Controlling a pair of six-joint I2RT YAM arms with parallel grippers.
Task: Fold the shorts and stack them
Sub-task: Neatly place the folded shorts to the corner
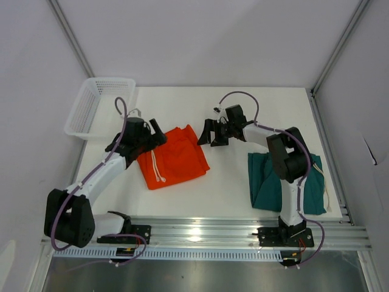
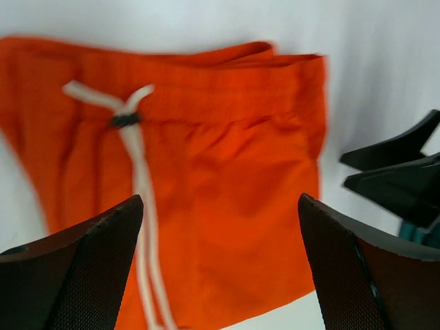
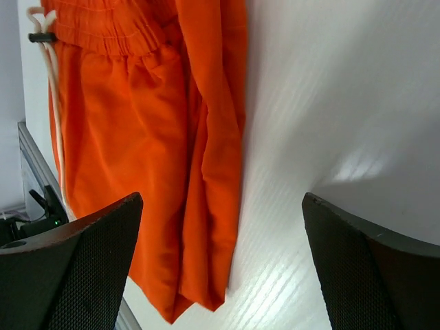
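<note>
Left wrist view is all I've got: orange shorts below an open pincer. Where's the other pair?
Observer: The teal shorts lie near the table's near right corner, partly under the right arm.
Operator: What's the right pincer doing?
Observer: The right pincer is open and empty, just off the right edge of the orange shorts.
Operator: Anything else out there?
Observer: A white basket sits at the far left corner, overhanging the table's edge.
</note>
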